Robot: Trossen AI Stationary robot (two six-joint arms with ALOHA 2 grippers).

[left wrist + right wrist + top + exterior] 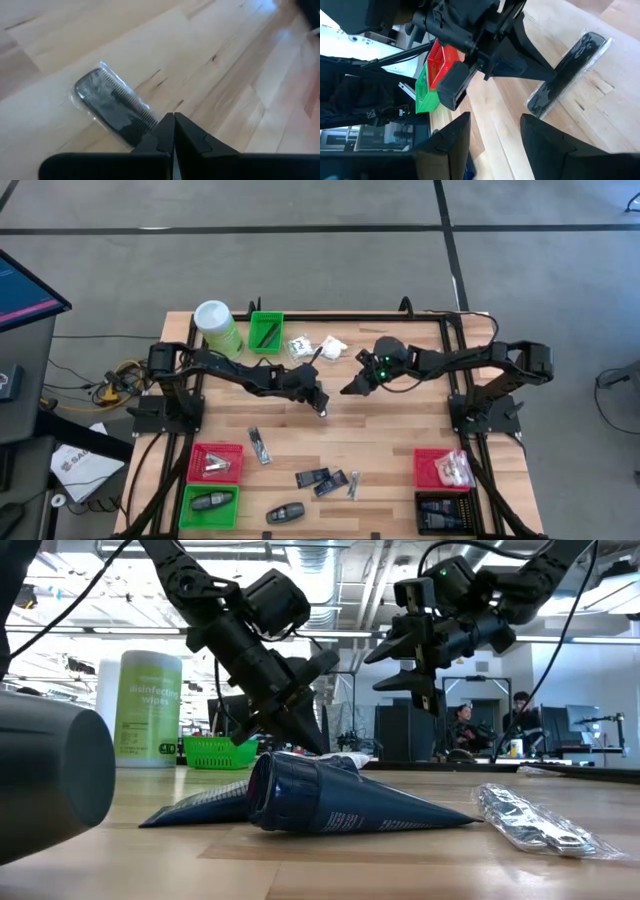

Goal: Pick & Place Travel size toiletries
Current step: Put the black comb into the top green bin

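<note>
Overhead, wooden table (390, 450) amid grey floor (300, 205), monitors (585, 725) beyond.

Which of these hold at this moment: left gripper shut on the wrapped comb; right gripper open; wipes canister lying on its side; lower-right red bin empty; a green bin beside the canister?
1. The left gripper is shut on the wrapped black comb. True: its fingers are pinched on one end of the comb.
2. The right gripper is open. True: there is a clear gap between its fingers, nothing in it.
3. The green wipes canister lies on its side. False: it stands upright.
4. The red bin at lower right is empty. False: it holds clear-wrapped items.
5. A green bin sits beside the canister. True.
</note>
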